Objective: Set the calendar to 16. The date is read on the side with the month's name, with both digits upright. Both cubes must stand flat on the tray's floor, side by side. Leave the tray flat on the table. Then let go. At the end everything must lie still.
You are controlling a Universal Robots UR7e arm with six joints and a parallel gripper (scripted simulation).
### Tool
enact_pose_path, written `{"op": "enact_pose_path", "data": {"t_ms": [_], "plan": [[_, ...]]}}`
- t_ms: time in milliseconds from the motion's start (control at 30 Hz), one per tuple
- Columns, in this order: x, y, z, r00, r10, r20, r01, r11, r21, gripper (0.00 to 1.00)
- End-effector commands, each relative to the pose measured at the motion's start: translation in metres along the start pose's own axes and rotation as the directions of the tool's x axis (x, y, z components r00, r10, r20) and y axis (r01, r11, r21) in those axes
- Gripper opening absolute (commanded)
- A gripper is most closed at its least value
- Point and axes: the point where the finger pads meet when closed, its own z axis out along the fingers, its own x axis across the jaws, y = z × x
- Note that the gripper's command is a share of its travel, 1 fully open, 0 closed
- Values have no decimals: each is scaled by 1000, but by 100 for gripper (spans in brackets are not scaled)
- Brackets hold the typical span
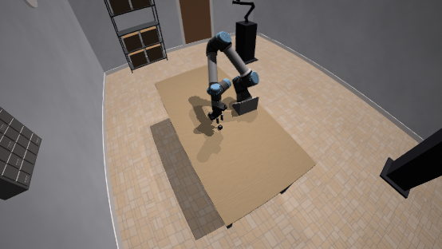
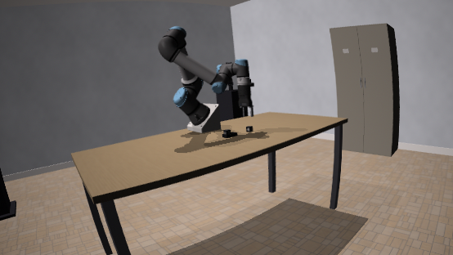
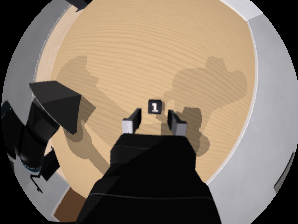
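A small black cube (image 1: 220, 127) (image 2: 249, 128) (image 3: 155, 106) rests on the table. In the wrist view its top face shows a white 1, upright in that view. The dark tray (image 2: 234, 134) lies on the table to the left of this cube in the exterior view, with another dark cube (image 2: 226, 132) at its left part; the faces of that cube are too small to read. I cannot make out the tray in the other views. My gripper (image 1: 219, 119) (image 2: 248, 114) (image 3: 154, 115) is open, points down and hangs above the loose cube, with nothing between its fingers.
The wooden table (image 1: 255, 160) (image 2: 135, 167) (image 3: 150, 45) bears the arm's base (image 1: 246, 106) (image 2: 204, 123) behind the cubes. Shadows of the arm fall around the tray and the loose cube. A cabinet (image 2: 352, 90) stands beyond the table, and a shelf (image 1: 137, 29) by the wall.
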Motion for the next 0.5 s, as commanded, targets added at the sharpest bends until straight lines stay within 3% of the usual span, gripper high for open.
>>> {"op": "enact_pose_path", "data": {"t_ms": [0, 467], "plan": [[0, 0, 0, 1000, 0, -1, 0, 1000, 0, 87], [0, 0, 10, 1000, 1, -1, -1, 1000, 0, 87]]}}
